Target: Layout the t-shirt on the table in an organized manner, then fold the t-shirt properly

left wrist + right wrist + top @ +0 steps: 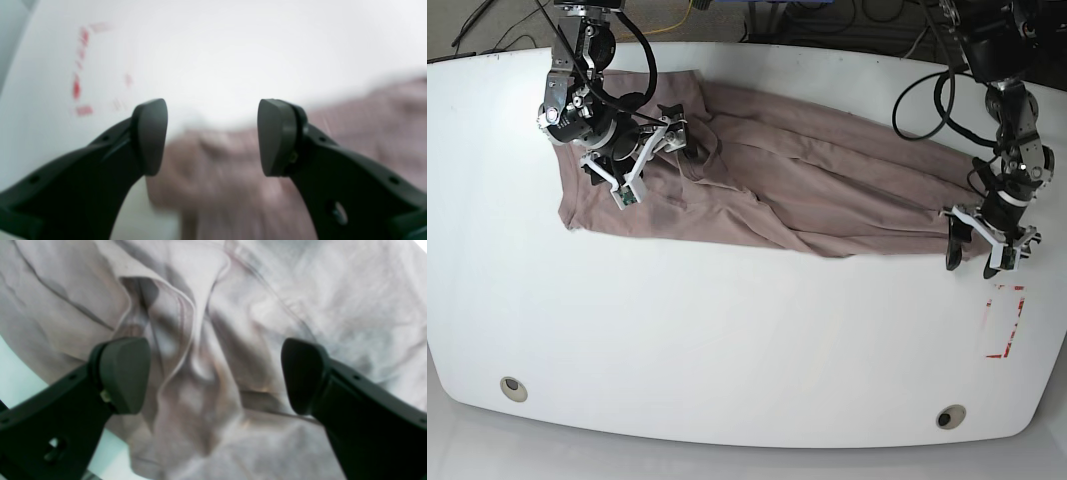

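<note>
Across the upper half of the base view, the t-shirt (797,195) lies stretched in a long, rumpled band on the table (727,350), running from the upper left toward the right edge, with ridges and a doubled-over lower hem. The right gripper (649,145), at upper left of that frame, hangs spread wide over a bunched fold (186,340), grasping nothing. The left gripper (982,245), at the right side near the red tape mark (1005,322), stands parted with bare space between its pads (150,136), released from the cloth end just beside it. The risk, as I judge it, is that either claw closes on several stacked layers instead of one edge, dragging the wrinkles along; the thin fabric could also slide off the table's far rim.
</note>
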### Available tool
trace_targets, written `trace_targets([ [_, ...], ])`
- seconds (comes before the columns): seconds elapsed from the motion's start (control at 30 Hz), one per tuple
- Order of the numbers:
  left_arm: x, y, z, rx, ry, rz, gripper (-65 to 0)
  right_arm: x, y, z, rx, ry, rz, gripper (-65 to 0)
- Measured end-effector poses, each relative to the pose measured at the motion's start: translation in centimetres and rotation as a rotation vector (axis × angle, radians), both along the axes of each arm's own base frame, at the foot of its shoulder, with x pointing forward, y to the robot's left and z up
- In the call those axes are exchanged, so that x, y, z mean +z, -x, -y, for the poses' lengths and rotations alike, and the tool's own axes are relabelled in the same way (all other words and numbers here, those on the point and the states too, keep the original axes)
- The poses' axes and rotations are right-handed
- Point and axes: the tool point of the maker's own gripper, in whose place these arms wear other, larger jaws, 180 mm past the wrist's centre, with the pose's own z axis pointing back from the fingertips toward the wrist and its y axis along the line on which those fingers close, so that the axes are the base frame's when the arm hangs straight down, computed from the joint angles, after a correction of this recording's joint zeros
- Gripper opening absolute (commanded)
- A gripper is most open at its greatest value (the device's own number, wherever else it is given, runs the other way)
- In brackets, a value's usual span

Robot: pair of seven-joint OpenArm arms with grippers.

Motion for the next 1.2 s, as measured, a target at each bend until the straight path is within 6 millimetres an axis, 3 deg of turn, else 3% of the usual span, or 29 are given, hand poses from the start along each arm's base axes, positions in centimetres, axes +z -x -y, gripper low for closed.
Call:
trace_targets([
  [0.43,-4.2,-3.2,0.5,0.027,0.128,-0.12,-24.8,0.1,-0.1,-0.3,0.007,-0.005,0.004,-5.7],
  [0.77,-4.9,-3.2,-0.8,0.059,0.146,-0.122,-24.8,0.1,-0.1,-0.3,0.007,-0.006,0.005,-5.7],
  [1.2,-6.0,-1.3,-2.7,0.072,0.113,-0.162,-24.8,0.1,-0.1,-0.2,0.003,-0.004,0.005,-5.7],
])
